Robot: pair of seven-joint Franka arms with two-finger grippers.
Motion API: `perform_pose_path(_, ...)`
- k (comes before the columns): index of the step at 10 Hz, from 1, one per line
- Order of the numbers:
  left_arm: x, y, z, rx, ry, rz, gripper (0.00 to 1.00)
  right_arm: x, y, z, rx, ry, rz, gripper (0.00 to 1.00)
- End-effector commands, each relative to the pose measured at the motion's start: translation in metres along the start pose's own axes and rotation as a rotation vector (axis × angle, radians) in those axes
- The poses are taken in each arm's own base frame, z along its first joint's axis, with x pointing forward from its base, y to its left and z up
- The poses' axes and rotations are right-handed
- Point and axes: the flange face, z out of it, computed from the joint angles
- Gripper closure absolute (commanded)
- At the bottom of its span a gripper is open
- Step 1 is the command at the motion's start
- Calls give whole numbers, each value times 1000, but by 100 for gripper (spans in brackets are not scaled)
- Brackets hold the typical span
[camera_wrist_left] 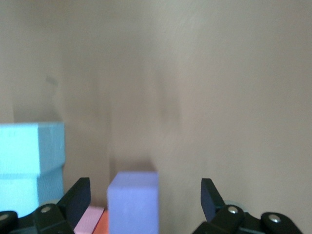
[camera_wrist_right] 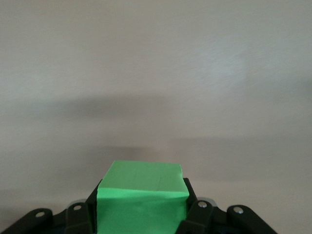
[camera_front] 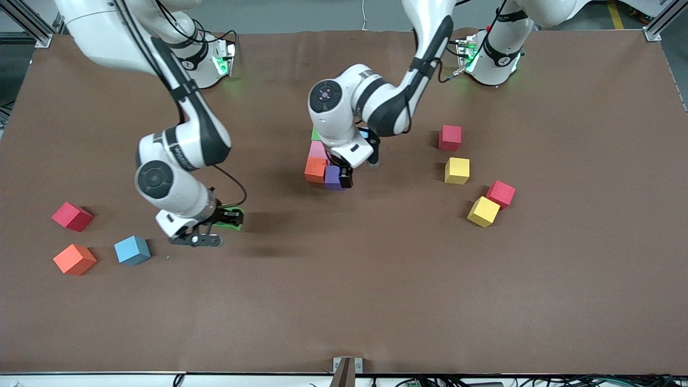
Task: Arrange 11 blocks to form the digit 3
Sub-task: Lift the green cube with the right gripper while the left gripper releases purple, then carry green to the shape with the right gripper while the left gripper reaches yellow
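The little group of blocks in the middle of the brown worktop (camera_front: 344,301) has a purple block (camera_front: 332,178) touching an orange block (camera_front: 315,170), a pink block (camera_front: 318,150) just above that in the front view, and a bit of a green block (camera_front: 315,134) peeking out from under the left arm. The left wrist view also shows a light blue block (camera_wrist_left: 31,163) close by the purple one. The left tool (camera_front: 345,177) is in the air above the blocks, and its fingers (camera_wrist_left: 78,200) stand wide apart, holding nothing. The right tool (camera_front: 228,217) squeezes a bright green block (camera_wrist_right: 141,197) and holds it up over a bare bit of worktop toward the right arm's end. Near that end lie a red block (camera_front: 72,216), an orange-red block (camera_front: 74,259) and a blue block (camera_front: 132,250), with the red one farthest from the front camera. Toward the left arm's end sit a dark red block (camera_front: 450,137), a yellow block (camera_front: 457,170) just nearer the front camera, then a second red block (camera_front: 501,194) touching a second yellow block (camera_front: 483,211).
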Motion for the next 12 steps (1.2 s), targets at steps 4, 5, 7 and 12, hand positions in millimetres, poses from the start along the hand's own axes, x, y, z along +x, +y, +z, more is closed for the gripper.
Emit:
perform_pose_path(4, 186, 70, 24, 41, 38, 116, 0, -54, -126, 24, 57, 56, 52, 100)
perform_pose_path(5, 213, 81, 37, 35, 30, 133, 0, -63, -142, 36, 58, 60, 53, 100)
perform_pose_path(7, 266, 94, 59, 42, 21, 215, 0, -77, -164, 60, 44, 44, 47, 99)
perform_pose_path(12, 340, 57, 108, 73, -7, 381, 0, -96, -179, 82, 22, 19, 39, 98)
